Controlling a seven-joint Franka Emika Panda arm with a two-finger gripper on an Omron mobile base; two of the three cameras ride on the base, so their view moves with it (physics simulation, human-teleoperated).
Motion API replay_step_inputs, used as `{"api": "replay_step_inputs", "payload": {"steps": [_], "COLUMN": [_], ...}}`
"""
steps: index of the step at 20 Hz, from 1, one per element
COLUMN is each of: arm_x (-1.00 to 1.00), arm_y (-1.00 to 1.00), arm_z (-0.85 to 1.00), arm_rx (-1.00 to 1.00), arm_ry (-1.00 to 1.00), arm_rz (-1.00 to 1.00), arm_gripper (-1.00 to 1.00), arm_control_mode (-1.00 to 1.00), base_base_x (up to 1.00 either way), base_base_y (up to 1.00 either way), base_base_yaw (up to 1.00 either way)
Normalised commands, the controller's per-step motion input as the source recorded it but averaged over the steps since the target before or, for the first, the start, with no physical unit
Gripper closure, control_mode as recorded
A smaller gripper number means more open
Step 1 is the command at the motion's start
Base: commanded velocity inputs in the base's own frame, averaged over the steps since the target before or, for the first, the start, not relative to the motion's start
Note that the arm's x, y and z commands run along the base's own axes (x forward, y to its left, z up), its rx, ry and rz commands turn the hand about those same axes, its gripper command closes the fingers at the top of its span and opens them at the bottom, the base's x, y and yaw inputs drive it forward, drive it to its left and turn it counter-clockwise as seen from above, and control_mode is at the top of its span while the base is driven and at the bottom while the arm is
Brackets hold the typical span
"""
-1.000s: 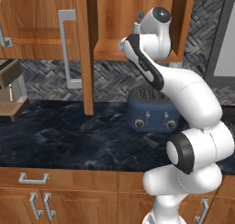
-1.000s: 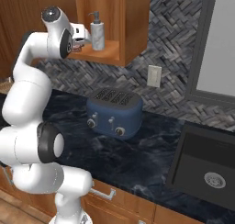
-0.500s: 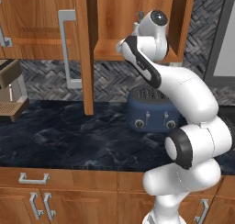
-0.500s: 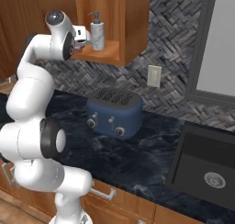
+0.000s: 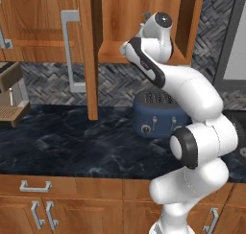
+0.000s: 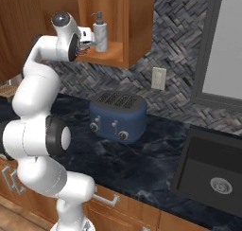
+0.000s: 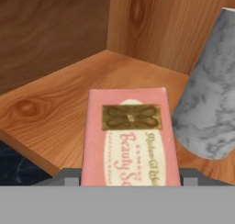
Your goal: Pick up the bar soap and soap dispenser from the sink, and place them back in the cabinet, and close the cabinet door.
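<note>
Pink bar soap [image 7: 130, 136] sits clamped in the end effector [image 6: 87, 40], just over the wood cabinet [image 7: 69, 94] shelf front edge, with the marble soap dispenser [image 7: 211, 94] close at 3 o'clock. Best lower it flat, release toward 12 o'clock clear of the dispenser, then back straight out before reaching for the cabinet door [image 5: 89, 55].

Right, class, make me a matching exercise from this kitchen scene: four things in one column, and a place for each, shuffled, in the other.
Things:
1. bar soap
2. soap dispenser
3. toaster
4. sink

Places:
A. on the counter below the cabinet
B. set into the counter at the right of the right base view
C. between the gripper's fingers, over the cabinet shelf
D. upright on the cabinet shelf

Pairs: 1-C, 2-D, 3-A, 4-B
</note>
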Motion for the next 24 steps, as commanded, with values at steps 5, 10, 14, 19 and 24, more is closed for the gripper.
{"api": "replay_step_inputs", "payload": {"steps": [5, 10, 14, 19, 24], "arm_x": [0.19, 0.19, 0.14, 0.10, 0.02], "arm_y": [0.01, 0.02, 0.00, 0.01, 0.00], "arm_z": [-0.09, -0.11, -0.16, -0.17, -0.07], "arm_rx": [0.00, 0.00, 0.00, 0.00, 0.00], "arm_ry": [0.00, 0.00, 0.00, 0.00, 0.00], "arm_rz": [0.00, 0.00, 0.00, 0.00, 0.00], "arm_gripper": [1.00, 1.00, 1.00, 1.00, 1.00], "arm_control_mode": [-1.00, -1.00, -1.00, -1.00, -1.00], "base_base_x": [0.00, 0.00, 0.00, 0.00, 0.00], "base_base_y": [0.00, 0.00, 0.00, 0.00, 0.00], "base_base_yaw": [0.00, 0.00, 0.00, 0.00, 0.00]}}
